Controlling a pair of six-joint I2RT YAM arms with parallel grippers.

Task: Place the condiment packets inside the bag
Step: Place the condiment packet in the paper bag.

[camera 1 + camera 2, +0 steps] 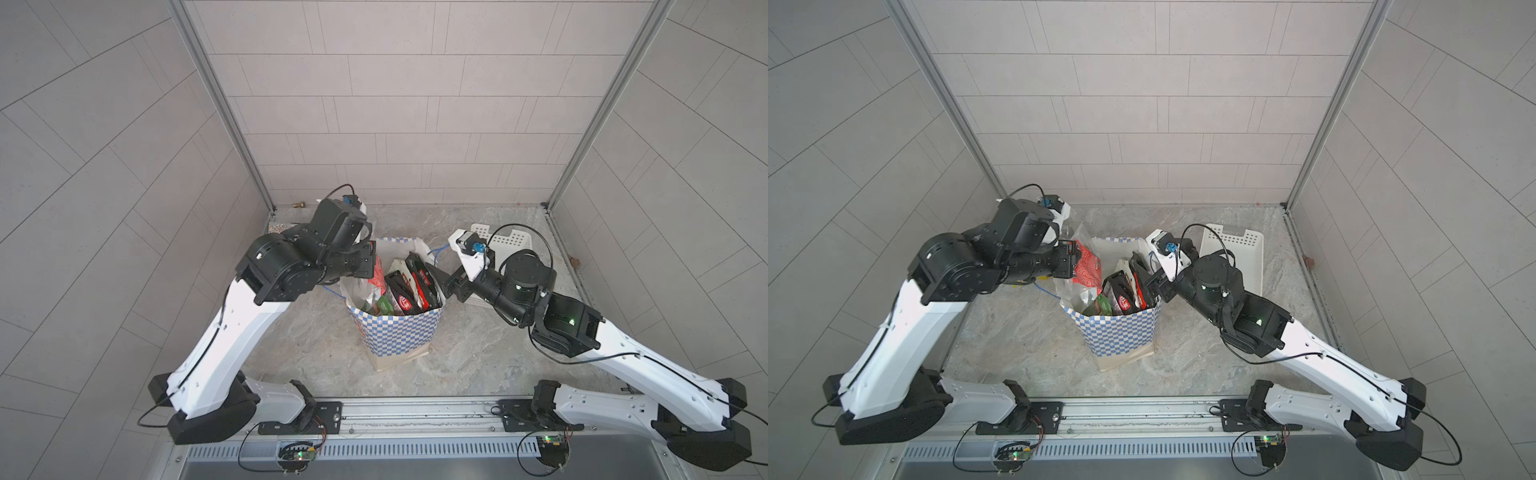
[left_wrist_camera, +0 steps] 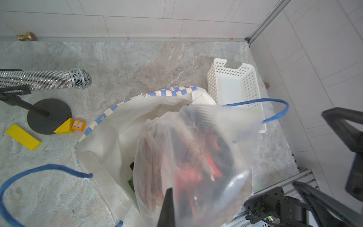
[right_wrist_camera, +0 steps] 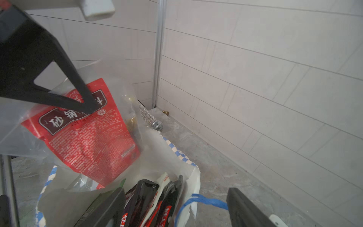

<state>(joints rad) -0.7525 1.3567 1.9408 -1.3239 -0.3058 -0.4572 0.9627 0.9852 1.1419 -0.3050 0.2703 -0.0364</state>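
I see the left gripper (image 3: 88,107) pinching a red packet (image 3: 92,141) above the bag (image 3: 177,152), black-and-red packets (image 3: 145,198) standing inside.

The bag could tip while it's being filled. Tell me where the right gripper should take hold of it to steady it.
Grip the upright rim of the checkered paper bag beside its blue cord handle, coming down from above with one finger inside and one outside. That edge is thin, stands vertical and lies between the jaws of the open right gripper.
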